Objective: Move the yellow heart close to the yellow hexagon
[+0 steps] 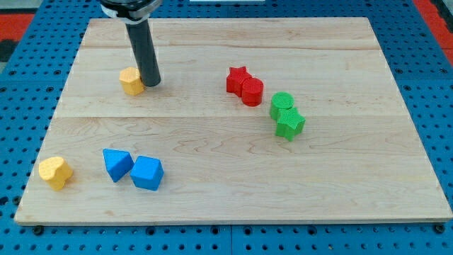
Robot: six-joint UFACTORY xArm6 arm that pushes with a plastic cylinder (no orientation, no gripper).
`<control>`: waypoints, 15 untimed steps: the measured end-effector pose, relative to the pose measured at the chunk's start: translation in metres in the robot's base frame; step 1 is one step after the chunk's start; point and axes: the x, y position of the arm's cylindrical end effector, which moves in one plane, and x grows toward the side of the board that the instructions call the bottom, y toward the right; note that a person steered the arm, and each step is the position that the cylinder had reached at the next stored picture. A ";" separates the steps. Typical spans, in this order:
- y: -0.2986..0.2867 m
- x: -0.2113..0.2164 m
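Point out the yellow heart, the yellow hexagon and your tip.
Yellow heart block (55, 172), camera view, top face.
Yellow hexagon block (131, 81), camera view, top face.
My tip (151, 83), camera view, rod's very end, beside the hexagon's right.

A lab bench — a wooden board (233, 184) on blue perforated pegboard (425, 42) — with small coloured test blocks.

On the wooden desk (340, 177), taking the red star (237, 78) as landmark, the red cylinder (252, 91) touches its lower right, the green cylinder (282, 103) and green star (289, 122) lie farther right, and the blue triangle (116, 163) and blue cube (147, 172) lie far lower left.
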 end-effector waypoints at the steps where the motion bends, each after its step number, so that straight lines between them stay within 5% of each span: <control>1: 0.002 0.023; 4: -0.161 0.077; 8: -0.163 0.149; 9: -0.152 0.242; 10: -0.125 0.237; 13: -0.097 0.108; 15: -0.115 0.099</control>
